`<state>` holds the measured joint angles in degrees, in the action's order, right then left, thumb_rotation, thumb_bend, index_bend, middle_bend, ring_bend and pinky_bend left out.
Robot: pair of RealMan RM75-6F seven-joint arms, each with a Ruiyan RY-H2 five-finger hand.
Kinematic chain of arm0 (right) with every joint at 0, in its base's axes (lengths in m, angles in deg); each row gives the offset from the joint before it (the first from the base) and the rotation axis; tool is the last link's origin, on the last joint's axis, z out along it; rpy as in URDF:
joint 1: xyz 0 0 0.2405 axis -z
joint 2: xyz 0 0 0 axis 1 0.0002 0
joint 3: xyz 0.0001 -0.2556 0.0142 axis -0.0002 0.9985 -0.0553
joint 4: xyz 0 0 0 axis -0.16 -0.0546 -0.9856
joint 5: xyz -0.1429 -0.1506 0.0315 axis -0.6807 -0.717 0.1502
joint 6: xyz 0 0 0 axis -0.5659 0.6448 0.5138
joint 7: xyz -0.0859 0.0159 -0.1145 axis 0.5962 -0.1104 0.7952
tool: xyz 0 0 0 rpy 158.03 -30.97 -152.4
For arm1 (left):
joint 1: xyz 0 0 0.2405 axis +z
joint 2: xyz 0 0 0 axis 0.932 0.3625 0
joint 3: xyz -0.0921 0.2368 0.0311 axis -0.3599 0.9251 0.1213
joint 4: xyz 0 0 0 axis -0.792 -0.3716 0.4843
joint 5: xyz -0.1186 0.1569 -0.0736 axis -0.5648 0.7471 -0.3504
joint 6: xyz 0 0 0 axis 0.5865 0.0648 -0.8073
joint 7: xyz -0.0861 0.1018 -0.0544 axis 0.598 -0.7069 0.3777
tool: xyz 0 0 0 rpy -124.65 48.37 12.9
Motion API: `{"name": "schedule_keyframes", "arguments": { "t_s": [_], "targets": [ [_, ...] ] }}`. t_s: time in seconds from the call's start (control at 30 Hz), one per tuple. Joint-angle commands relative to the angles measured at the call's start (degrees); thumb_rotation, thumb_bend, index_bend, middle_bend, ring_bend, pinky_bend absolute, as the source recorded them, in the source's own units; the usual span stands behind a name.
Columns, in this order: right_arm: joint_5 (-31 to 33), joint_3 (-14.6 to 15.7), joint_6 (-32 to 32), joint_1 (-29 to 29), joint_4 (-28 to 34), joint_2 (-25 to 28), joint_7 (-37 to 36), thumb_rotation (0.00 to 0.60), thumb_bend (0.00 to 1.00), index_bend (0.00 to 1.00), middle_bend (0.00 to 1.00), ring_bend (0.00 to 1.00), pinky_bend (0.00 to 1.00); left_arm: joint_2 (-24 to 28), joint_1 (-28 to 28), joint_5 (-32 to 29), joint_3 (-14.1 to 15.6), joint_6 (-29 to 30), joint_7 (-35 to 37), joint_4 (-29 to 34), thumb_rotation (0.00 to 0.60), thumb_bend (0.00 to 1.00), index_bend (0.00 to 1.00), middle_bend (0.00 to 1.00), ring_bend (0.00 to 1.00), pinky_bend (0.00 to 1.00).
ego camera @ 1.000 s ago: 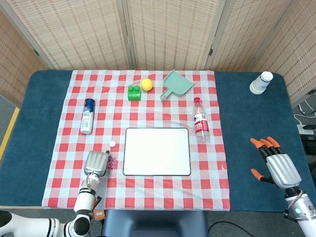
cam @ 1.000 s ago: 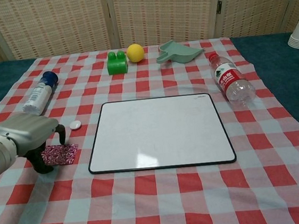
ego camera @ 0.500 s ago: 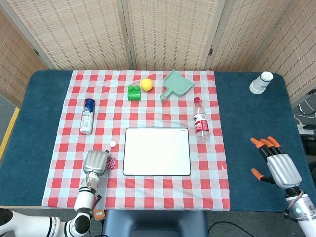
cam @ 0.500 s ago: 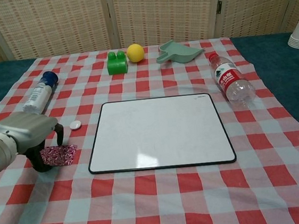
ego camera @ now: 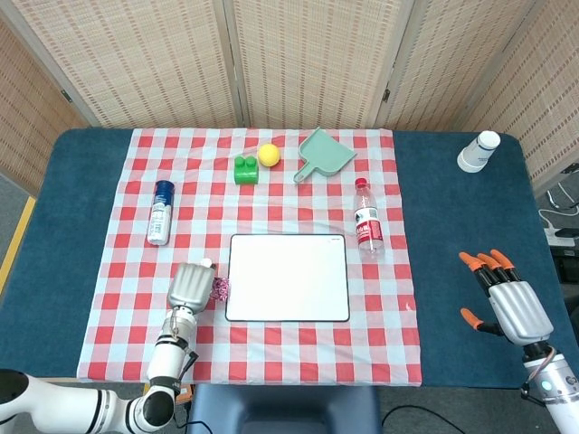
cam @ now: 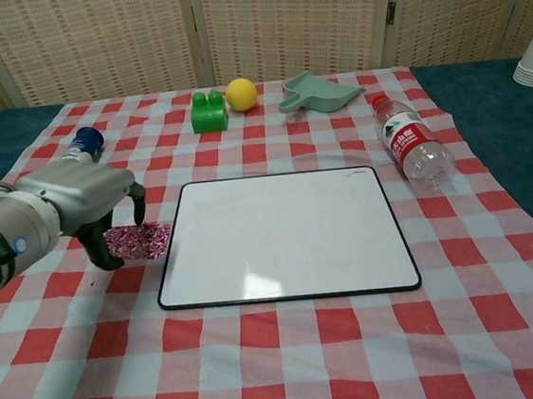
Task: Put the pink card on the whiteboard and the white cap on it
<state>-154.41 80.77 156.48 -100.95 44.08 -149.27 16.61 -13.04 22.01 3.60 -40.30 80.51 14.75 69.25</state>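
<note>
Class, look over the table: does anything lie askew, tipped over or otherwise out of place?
Two things lie on their sides: the water bottle right of the whiteboard, and the blue-capped spray can to its left. Nothing looks spilled or damaged.

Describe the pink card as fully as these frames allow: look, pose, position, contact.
The pink card is a small, flat rectangular piece with a busy pink-and-white speckled pattern, seemingly paper or thin card. The left hand pinches its left end, fingers curled around it, so it appears lifted off the checked tablecloth, roughly level. Its free end points right, just short of the whiteboard's left edge. In the head view it shows only as a pink scrap beside the hand.
</note>
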Motion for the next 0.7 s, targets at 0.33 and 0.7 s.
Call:
{"name": "schedule_keyframes", "arguments": {
  "t_s": [0.33,0.7],
  "targets": [
    [0.4,-0.4,1.0,0.4,-0.2,0.8,-1.9,0.600,0.21,0.02,0.14,0.00,0.07,-13.8,-10.4,2.3,-7.2,-3.1,1.2,-14.3,0.600,0.26,0.38,1.00,1.00,1.00],
    [1.1,-0.9,0.6,0.3,-0.8,1.5,-4.5,0.600,0.21,0.02,0.14,0.00,0.07,-22.5,-13.8,-0.8,-8.5,-7.1,2.2,-29.1,0.600,0.26,0.38,1.00,1.00,1.00]
  ]
}}
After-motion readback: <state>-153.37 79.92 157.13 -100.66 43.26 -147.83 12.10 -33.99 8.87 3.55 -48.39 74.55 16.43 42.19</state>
